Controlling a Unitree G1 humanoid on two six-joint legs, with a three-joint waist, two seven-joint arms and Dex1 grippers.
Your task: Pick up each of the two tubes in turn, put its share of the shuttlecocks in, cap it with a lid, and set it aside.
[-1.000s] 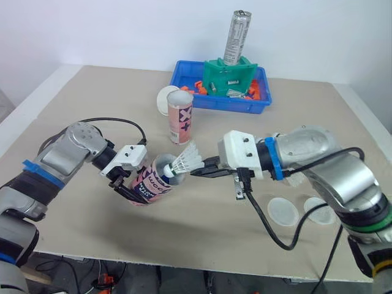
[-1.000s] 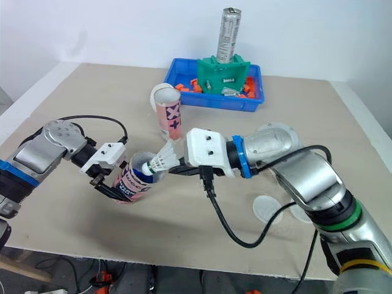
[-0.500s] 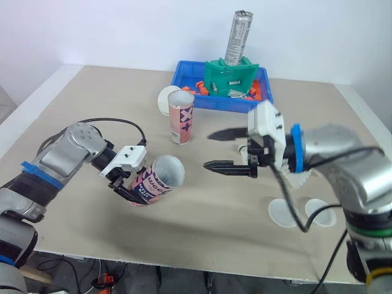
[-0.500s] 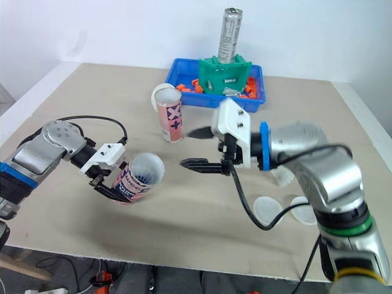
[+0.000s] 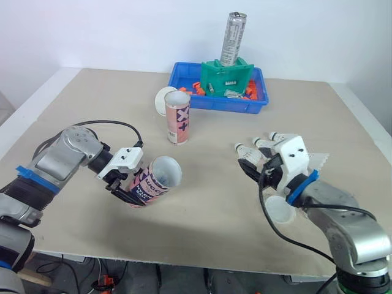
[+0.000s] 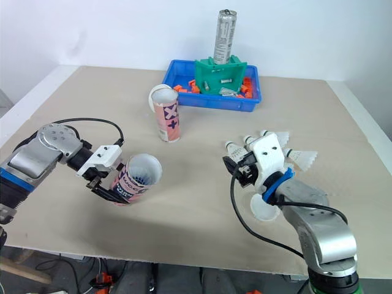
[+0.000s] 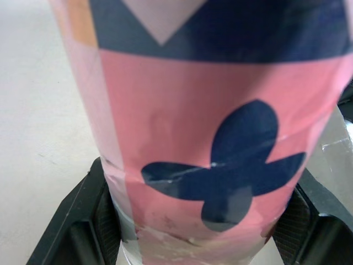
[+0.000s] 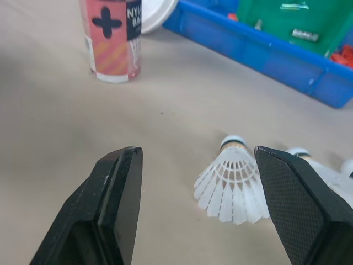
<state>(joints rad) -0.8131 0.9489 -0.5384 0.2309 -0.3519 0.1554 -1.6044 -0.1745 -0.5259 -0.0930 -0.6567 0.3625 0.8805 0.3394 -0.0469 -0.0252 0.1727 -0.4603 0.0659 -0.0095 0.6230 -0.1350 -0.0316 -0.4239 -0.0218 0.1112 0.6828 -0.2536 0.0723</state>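
Note:
My left gripper (image 5: 124,182) is shut on a pink and blue tube (image 5: 150,182), held tilted just above the table with its open mouth (image 5: 166,173) facing right. In the left wrist view the tube (image 7: 204,127) sits between the two fingers. A second pink tube (image 5: 178,116) stands upright further back. My right gripper (image 8: 197,153) is open and empty, low over the table on the right. A white shuttlecock (image 8: 233,178) lies just ahead of it, between its fingers (image 8: 118,204). More shuttlecocks (image 6: 299,157) lie in a row beside it.
A white lid (image 5: 163,100) leans behind the upright tube. Another lid (image 6: 263,210) lies partly under my right arm. A blue bin (image 5: 214,105) at the back holds a green stand (image 5: 228,78), a silver can (image 5: 231,37) and small orange parts.
The right gripper let go of the shuttlecock at the held tube's mouth, opened, and drew back right and down to the loose shuttlecocks. The left gripper kept the tube nearly still.

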